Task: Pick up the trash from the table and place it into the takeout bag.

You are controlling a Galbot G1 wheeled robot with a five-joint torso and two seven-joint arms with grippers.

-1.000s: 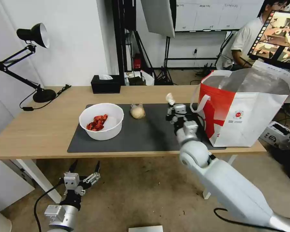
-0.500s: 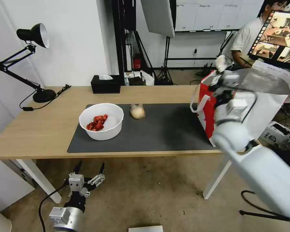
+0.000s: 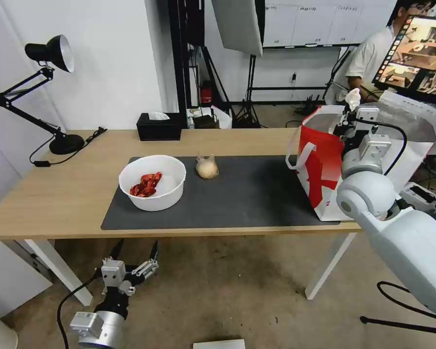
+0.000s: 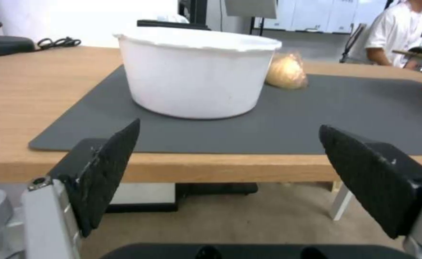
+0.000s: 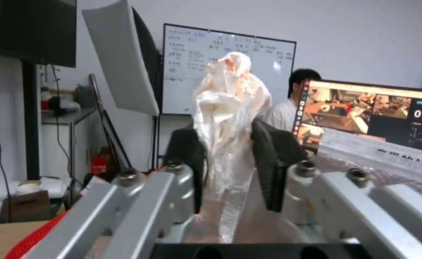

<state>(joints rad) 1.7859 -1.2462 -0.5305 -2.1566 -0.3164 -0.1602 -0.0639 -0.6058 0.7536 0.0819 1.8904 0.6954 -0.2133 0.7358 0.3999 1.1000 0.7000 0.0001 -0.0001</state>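
Long and pale, the light-wood table (image 3: 58,194) on white legs stands before you, with a large dark grey rectangular mat (image 3: 242,198) lying on its middle. On the left part of this mat you see the white round bowl (image 3: 152,182) with red shells (image 3: 147,184) inside it. Just beside the bowl, toward the far edge of the mat, lies the small clear bag with a beige lump (image 3: 207,167); the two are near but apart.

At the right end of the table stands the big boxy takeout bag (image 3: 324,174), white with a red panel, a white strap handle and silver foil lining, upright and open at the top. Your right gripper (image 3: 350,109) is raised above the near rim of this bag. In the right wrist view its two black pads (image 5: 271,162) are opening away from the crumpled white tissue (image 5: 228,118), one on each side, and the tissue sticks up between them. The foil inside of the bag is seen under the gripper.

Your left gripper (image 3: 134,253) is held in front of the table, a little above the level of the tabletop edge, well apart from the bowl. Its fingers (image 4: 108,172) are spread wide and nothing is between them.

At the back of the table stand a black desk lamp (image 3: 43,82) and a black tissue box (image 3: 158,127).
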